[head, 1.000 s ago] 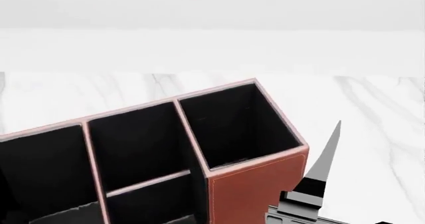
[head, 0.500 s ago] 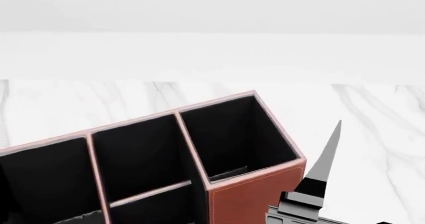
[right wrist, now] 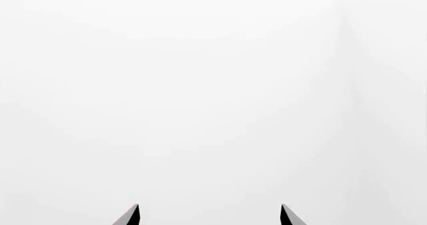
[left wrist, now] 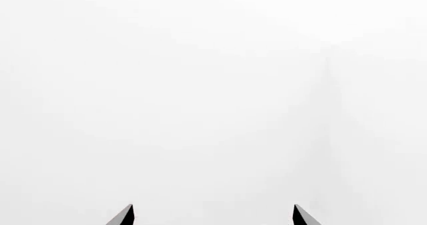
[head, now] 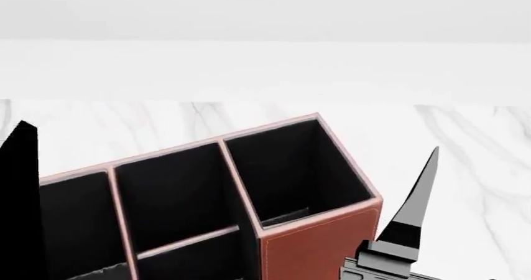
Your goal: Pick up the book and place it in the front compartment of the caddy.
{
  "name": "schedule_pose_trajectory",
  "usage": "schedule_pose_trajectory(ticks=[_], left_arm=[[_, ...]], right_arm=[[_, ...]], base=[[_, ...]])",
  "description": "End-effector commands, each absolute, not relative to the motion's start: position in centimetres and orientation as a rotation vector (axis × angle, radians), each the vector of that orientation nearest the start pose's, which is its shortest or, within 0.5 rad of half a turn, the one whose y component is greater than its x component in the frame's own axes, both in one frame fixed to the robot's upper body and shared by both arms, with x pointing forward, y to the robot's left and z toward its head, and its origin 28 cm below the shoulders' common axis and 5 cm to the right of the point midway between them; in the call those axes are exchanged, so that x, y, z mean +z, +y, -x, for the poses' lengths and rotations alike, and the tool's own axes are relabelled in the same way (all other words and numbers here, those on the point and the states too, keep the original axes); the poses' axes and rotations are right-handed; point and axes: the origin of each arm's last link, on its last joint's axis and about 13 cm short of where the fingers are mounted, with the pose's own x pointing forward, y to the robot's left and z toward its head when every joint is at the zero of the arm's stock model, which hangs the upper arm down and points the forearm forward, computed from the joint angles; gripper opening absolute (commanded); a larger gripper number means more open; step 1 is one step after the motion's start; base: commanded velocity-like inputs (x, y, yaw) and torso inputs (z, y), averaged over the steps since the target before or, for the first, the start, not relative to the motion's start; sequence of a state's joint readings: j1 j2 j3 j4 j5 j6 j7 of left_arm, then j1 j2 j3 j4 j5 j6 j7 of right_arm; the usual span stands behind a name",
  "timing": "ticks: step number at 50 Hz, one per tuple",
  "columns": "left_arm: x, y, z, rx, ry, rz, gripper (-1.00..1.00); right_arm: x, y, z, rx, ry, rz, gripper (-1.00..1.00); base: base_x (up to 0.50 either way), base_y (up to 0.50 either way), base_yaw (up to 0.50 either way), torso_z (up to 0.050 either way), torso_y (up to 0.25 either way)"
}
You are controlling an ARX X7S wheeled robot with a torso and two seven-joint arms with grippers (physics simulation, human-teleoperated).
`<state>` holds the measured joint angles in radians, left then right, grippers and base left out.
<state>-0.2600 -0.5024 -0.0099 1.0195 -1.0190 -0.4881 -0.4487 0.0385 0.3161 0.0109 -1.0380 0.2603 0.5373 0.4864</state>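
- Caddy (head: pixel 319 246): reddish-brown, black-lined, set at an angle on the marble table (head: pixel 464 143), filling the near left and centre of the head view; cells empty as far as visible.
- Right gripper (right wrist: pixel 209 216): released; two tips spread against blank white in the wrist view. In the head view one finger (head: pixel 415 205) points up, just right of the caddy's near corner.
- Left gripper (left wrist: pixel 212 216): released likewise, tips wide apart. A black finger (head: pixel 21 199) stands at the left edge of the head view.
- Book: not in any view; location cannot be told.
- Change: the left finger now shows much larger and higher; the right finger has shifted slightly right; the caddy is unmoved.
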Motion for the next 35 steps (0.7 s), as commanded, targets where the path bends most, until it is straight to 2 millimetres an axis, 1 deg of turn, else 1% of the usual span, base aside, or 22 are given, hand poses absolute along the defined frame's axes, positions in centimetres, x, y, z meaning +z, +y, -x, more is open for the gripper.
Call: schedule_pose_trajectory(ticks=[1, 2, 3, 4, 6, 8, 9, 12, 18, 20, 21, 26, 28, 35], left_arm=[[22.8, 20.4, -15.7, -0.692, -0.375, 0.232, 1.0], [22.4, 20.3, -15.5, -0.679, -0.387, 0.251, 1.0], [22.2, 20.3, -15.8, -0.691, -0.371, 0.185, 1.0], [22.4, 20.3, -15.7, -0.708, -0.358, 0.208, 1.0], [22.5, 20.4, -15.8, -0.712, -0.344, 0.192, 1.0], [22.5, 20.5, -16.1, -0.74, -0.282, 0.158, 1.0], [22.5, 20.3, -16.0, -0.784, -0.238, 0.181, 1.0], [22.6, 20.0, -15.8, -0.829, -0.157, 0.189, 1.0], [22.4, 19.5, -15.8, -0.897, -0.083, 0.107, 1.0], [21.7, 19.3, -15.9, -0.943, -0.063, -0.02, 1.0], [21.5, 19.1, -15.9, -0.962, 0.004, -0.004, 1.0], [21.3, 18.6, -16.1, -0.996, 0.067, -0.055, 1.0], [21.3, 18.5, -16.2, -1.026, 0.12, -0.029, 1.0], [20.9, 17.5, -16.8, -1.044, 0.25, -0.112, 1.0]], right_arm=[[18.9, -11.7, -15.5, -0.227, -0.525, 0.003, 1.0], [18.9, -11.7, -15.5, -0.227, -0.525, 0.003, 1.0], [18.9, -11.7, -15.5, -0.227, -0.525, 0.004, 1.0], [18.9, -11.7, -15.5, -0.228, -0.525, 0.004, 1.0], [18.9, -11.7, -15.5, -0.228, -0.524, 0.004, 1.0], [18.9, -11.7, -15.5, -0.226, -0.523, 0.006, 1.0], [18.8, -11.6, -15.6, -0.224, -0.522, 0.006, 1.0], [18.7, -11.5, -15.7, -0.215, -0.519, 0.006, 1.0], [18.6, -11.4, -15.8, -0.208, -0.517, 0.006, 1.0], [18.6, -11.5, -15.9, -0.206, -0.516, 0.006, 1.0], [18.5, -11.4, -16.0, -0.206, -0.51, 0.011, 1.0], [18.5, -11.4, -16.0, -0.202, -0.508, 0.012, 1.0], [18.5, -11.4, -15.9, -0.202, -0.509, 0.012, 1.0], [18.5, -11.4, -16.0, -0.194, -0.509, 0.012, 1.0]], base=[[0.0, 0.0, 0.0, 0.0, 0.0], [0.0, 0.0, 0.0, 0.0, 0.0], [0.0, 0.0, 0.0, 0.0, 0.0], [0.0, 0.0, 0.0, 0.0, 0.0], [0.0, 0.0, 0.0, 0.0, 0.0], [0.0, 0.0, 0.0, 0.0, 0.0], [0.0, 0.0, 0.0, 0.0, 0.0], [0.0, 0.0, 0.0, 0.0, 0.0], [0.0, 0.0, 0.0, 0.0, 0.0], [0.0, 0.0, 0.0, 0.0, 0.0], [0.0, 0.0, 0.0, 0.0, 0.0], [0.0, 0.0, 0.0, 0.0, 0.0], [0.0, 0.0, 0.0, 0.0, 0.0], [0.0, 0.0, 0.0, 0.0, 0.0]])
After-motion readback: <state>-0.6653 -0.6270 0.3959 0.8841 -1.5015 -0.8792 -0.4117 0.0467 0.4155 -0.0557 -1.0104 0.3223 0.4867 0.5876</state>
